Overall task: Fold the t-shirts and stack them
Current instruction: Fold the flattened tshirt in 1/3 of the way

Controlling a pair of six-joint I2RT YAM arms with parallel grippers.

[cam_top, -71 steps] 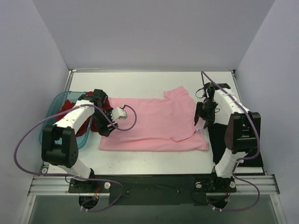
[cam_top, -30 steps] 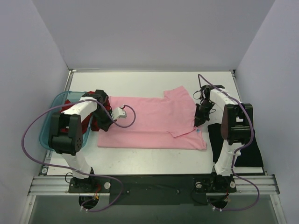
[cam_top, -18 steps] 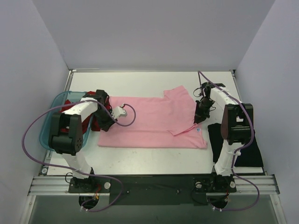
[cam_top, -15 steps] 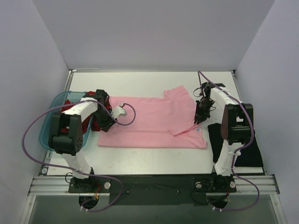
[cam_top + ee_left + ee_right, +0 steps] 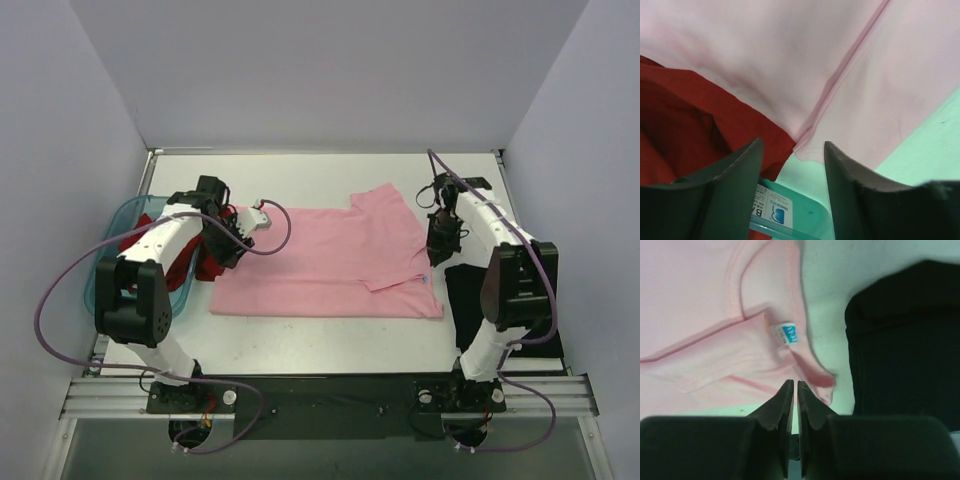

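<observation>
A light pink t-shirt point(image 5: 330, 262) lies spread flat across the middle of the table, one sleeve folded in near its right edge. My left gripper point(image 5: 228, 248) hovers open over the shirt's left corner point(image 5: 805, 150), with nothing between its jaws. A dark red t-shirt point(image 5: 205, 265) hangs out of the teal bin and also shows in the left wrist view point(image 5: 685, 115). My right gripper point(image 5: 438, 250) is shut and empty just above the pink shirt's right edge, near its blue label point(image 5: 785, 333). A black t-shirt point(image 5: 500, 310) lies at the right; it also shows in the right wrist view point(image 5: 905, 335).
The translucent teal bin point(image 5: 122, 228) stands at the table's left edge; its rim point(image 5: 800, 217) lies right under my left gripper. Bare white table shows behind the pink shirt. Purple cables loop off both arms.
My left gripper has moved a little toward the far side of the table. My right gripper has barely moved. The pink shirt lies as before.
</observation>
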